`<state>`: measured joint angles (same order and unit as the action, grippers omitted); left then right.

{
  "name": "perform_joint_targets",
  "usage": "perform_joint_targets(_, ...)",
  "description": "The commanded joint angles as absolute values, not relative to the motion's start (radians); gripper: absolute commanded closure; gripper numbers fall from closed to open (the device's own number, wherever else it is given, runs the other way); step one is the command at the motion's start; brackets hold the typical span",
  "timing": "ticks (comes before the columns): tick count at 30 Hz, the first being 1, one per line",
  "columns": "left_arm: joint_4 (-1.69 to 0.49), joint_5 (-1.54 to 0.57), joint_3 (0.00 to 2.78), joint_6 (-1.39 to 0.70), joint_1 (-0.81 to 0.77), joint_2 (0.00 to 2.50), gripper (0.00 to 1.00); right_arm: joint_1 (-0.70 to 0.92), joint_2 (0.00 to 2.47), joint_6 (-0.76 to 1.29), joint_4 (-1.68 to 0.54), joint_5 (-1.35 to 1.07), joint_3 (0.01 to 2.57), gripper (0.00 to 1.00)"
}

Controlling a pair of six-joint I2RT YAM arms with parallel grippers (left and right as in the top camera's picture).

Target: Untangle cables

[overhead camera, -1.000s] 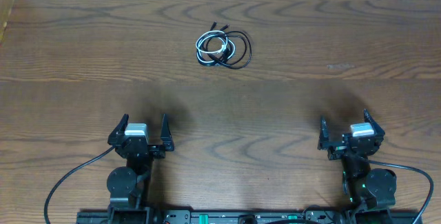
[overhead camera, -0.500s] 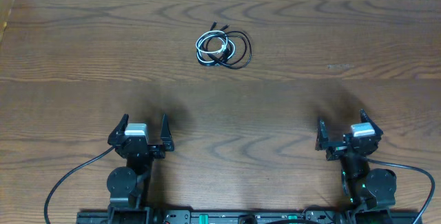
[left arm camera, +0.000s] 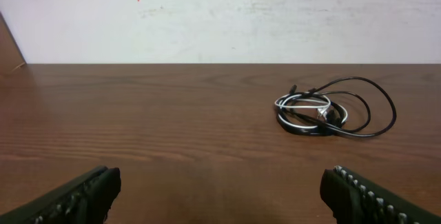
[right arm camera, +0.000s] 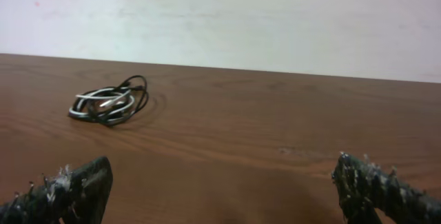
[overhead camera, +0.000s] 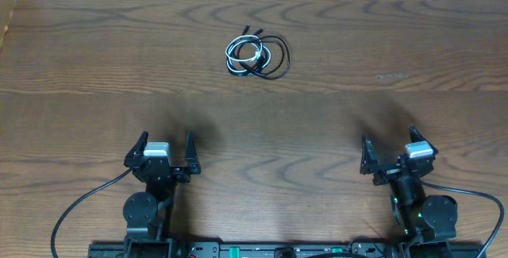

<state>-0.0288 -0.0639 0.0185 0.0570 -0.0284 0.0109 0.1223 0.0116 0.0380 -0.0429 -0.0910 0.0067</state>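
Note:
A small tangled bundle of thin black and white cables (overhead camera: 256,55) lies on the far middle of the wooden table (overhead camera: 333,107). It shows right of centre in the left wrist view, cables (left arm camera: 332,108), and at the left in the right wrist view, cables (right arm camera: 110,102). My left gripper (overhead camera: 166,142) stands open near the front left, far from the bundle, with nothing between its fingers (left arm camera: 83,195). My right gripper (overhead camera: 387,140) is open at the front right, also empty, its fingers (right arm camera: 375,186) wide apart.
A pale wall (left arm camera: 220,17) runs behind the table's far edge. Thick black wires (overhead camera: 79,206) loop from the arm bases at the front. A faint scuff (overhead camera: 391,76) marks the wood on the right.
The right gripper has turned and shifted slightly to the left. The left arm and the cables have not moved.

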Motion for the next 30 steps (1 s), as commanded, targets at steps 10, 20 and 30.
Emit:
perform_joint_targets(10,-0.067,-0.059,0.004,0.071,-0.031,0.005,0.02,0.13,0.007,0.052,-0.041,-0.198,0.006,0.01)
perform_joint_targets(20,-0.066,-0.059,0.004,0.071,-0.031,0.005,0.02,0.13,0.007,0.07,-0.108,-0.245,0.064,0.01)
perform_joint_targets(30,-0.067,-0.06,0.004,0.07,-0.031,0.005,0.02,0.13,0.007,0.044,-0.155,-0.243,0.112,0.01)
